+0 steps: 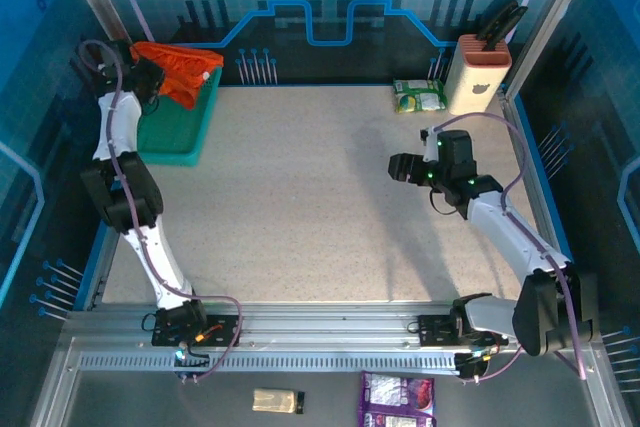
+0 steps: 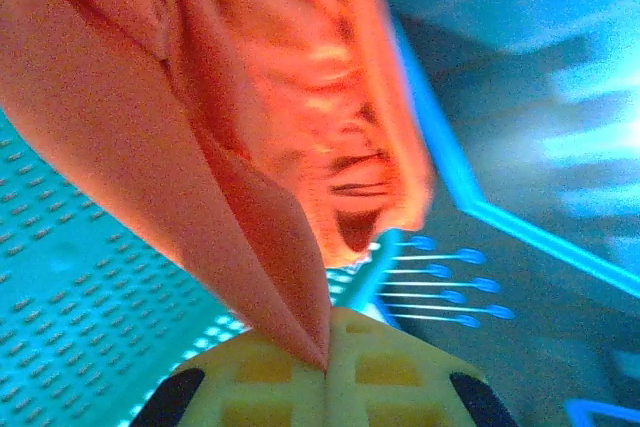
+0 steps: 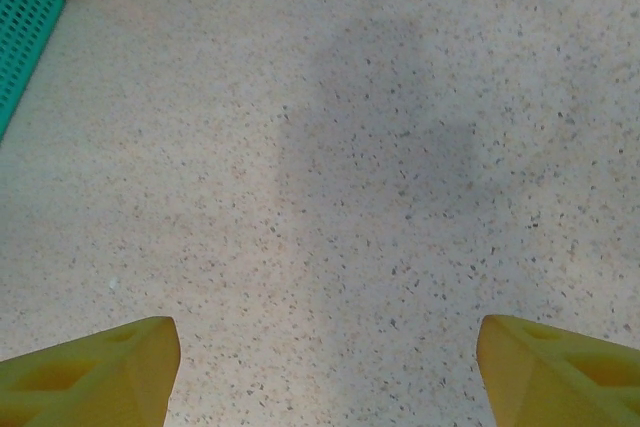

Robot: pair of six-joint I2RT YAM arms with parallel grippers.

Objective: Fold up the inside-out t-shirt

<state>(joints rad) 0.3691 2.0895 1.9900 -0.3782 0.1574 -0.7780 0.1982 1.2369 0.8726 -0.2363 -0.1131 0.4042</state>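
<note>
- Thin, soft, matt cloth, creased: t-shirt [image 2: 250, 97].
- Perforated teal plastic at ten o'clock: basket [image 1: 180, 129].
- Looks smooth, matt, speckled: table [image 3: 350, 147].
- Matt yellow plastic: fingers [image 3: 90, 372] of right gripper [image 3: 325, 377].

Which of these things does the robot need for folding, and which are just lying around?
For the job: orange-red t-shirt, pinched in the shut left jaws at the teal basket; bare table to fold on.

Just lying about: green packet; pinkish box; purple packet; small tan packet.
</note>
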